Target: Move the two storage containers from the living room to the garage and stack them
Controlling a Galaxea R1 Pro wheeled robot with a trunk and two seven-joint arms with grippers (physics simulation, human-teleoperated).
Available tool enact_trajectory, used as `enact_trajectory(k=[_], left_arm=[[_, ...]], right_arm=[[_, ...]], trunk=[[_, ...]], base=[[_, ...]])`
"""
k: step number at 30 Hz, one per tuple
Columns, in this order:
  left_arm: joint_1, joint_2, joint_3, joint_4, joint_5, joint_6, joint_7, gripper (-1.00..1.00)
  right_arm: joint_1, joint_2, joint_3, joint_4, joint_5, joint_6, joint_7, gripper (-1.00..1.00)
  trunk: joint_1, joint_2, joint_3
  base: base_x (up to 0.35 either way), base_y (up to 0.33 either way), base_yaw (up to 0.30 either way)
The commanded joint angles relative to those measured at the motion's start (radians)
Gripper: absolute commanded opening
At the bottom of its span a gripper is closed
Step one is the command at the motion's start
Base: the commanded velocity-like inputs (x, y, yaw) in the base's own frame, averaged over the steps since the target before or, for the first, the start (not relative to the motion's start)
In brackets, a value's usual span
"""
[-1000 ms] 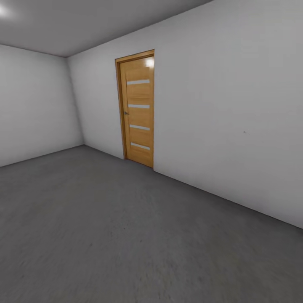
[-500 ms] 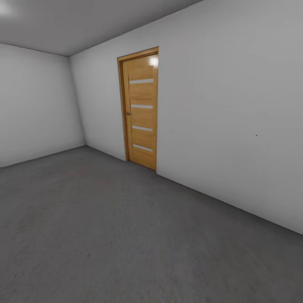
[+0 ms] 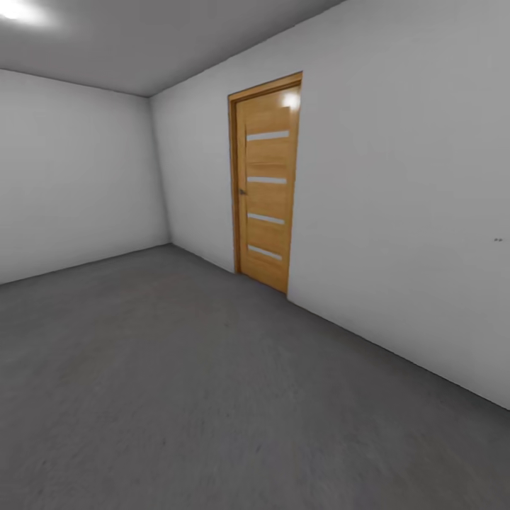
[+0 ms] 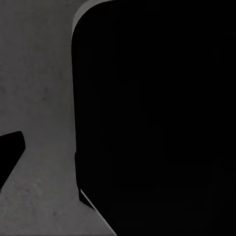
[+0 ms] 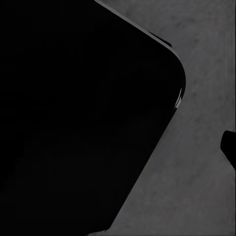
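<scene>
Wrist views mostly blocked by black rounded bodies (image 4: 157, 113).

Floor (image 4: 34, 88) in plain sight in the head view — bare grey concrete, nothing blocks it.

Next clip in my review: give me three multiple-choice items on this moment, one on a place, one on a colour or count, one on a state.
1. Where does the wooden door stand in the head view?
A. in the right-hand wall
B. in the far left wall
C. lying on the floor

2. How many pale horizontal strips cross the door?
A. two
B. four
C. six

3. What state is the door in?
A. wide open
B. off its frame
C. shut

Answers:
1. A: the wooden door sits in the white wall running along the right.
2. B: four pale strips are stacked down its panel.
3. C: it fills its frame, with no gap down to the grey concrete floor.
</scene>
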Motion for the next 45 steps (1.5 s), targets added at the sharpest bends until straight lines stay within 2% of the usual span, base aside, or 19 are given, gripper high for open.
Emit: enact_trajectory(k=[1, 23, 45], left_arm=[[0.000, 0.000, 0.000, -0.001, 0.001, -0.001, 0.000, 1.00], [0.000, 0.000, 0.000, -0.001, 0.001, -0.001, 0.000, 1.00], [0.000, 0.001, 0.000, -0.001, 0.001, -0.001, 0.000, 1.00]], right_arm=[[0.000, 0.000, 0.005, 0.000, -0.006, -0.003, 0.000, 1.00], [0.000, -0.001, 0.008, 0.000, 0.010, -0.005, 0.001, 1.00], [0.000, -0.002, 0.008, 0.000, 0.000, -0.006, 0.000, 1.00]], trunk=[[0.001, 0.000, -0.001], [0.001, 0.000, -0.001], [0.001, 0.000, -0.001]], base=[[0.324, 0.000, 0.037], [0.324, 0.000, 0.004], [0.324, 0.000, 0.000]])
